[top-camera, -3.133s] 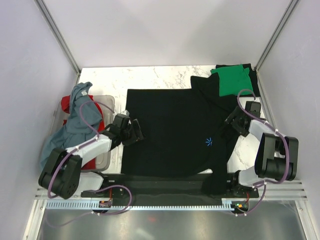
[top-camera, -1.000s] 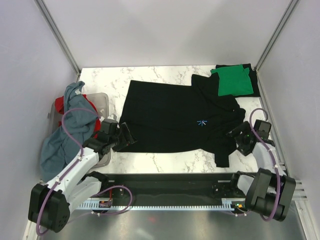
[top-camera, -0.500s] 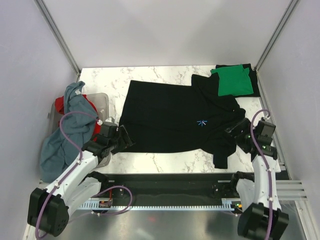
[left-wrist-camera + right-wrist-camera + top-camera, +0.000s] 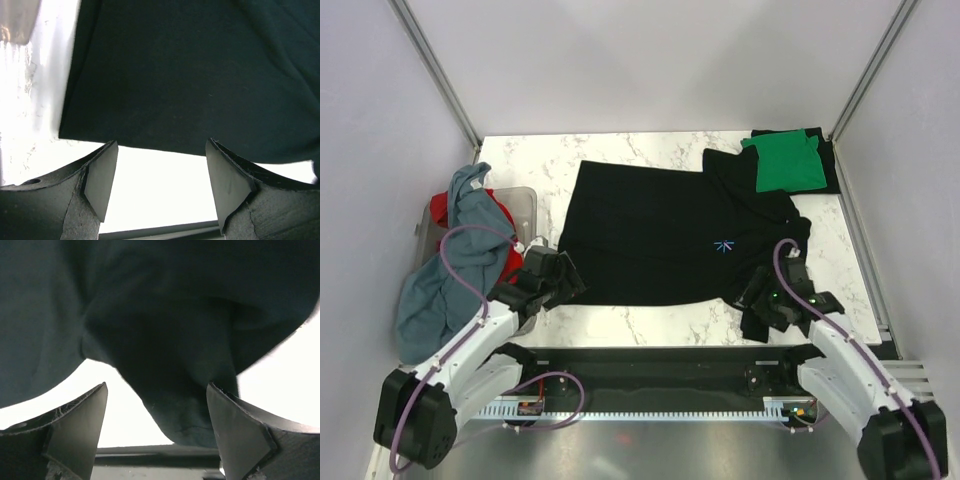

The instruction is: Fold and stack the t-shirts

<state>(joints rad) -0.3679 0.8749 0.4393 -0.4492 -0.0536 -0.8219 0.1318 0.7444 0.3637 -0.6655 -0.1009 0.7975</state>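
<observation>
Your left claw [image 4: 563,282] is wide open, holding nothing, at the near left corner of the black t-shirt [image 4: 660,235]. Your right claw [image 4: 763,300] is open too, at the bunched near right end. The shirt lies spread on the table [image 4: 650,320]. Folding looks ready to start: pinch both near corners.

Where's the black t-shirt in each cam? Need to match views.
Top external: black t-shirt spread flat mid-table, sleeve trailing near-right.
Left wrist: fills the top, hem corner at left.
Right wrist: fills the top, that sleeve bunched mid-frame.
Shared landmark: white tabletop showing just below the near hem in all three.
</observation>
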